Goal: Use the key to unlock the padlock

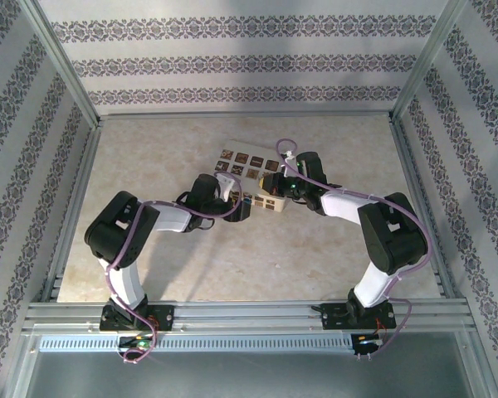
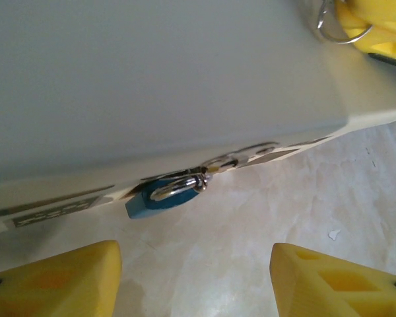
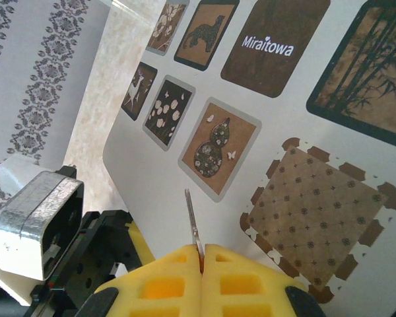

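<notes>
Overhead: puts left claw and right claw at opposite ends of box, mid-table, near each other. Leaves padlock and key too small to tell.

Left wrist: looks along the side of box at padlock, blue body with silver shackle, hooked to a metal fitting at the lower edge. Places padlock straight ahead of left claw, beyond the gap and apart from both fingers. Lies with long axis roughly level along the box edge, body to the left, shackle to the right, slightly tilted. Stands released, jaws apart, nothing between them. Catches right claw's yellow fingers in the top right corner, ring just beside them, well apart from padlock. Makes left claw the nearer one, probably placed to steady padlock.

Right wrist: shows right claw clenched on key, thin blade poking past the tips and pointing out over the lid of box. Reads "Miraitowa" in white on a dark panel. Finds no other legible writing, only picture panels of animals, flowers and bamboo. Calls for swinging the blade round to padlock's keyhole, hidden here.
</notes>
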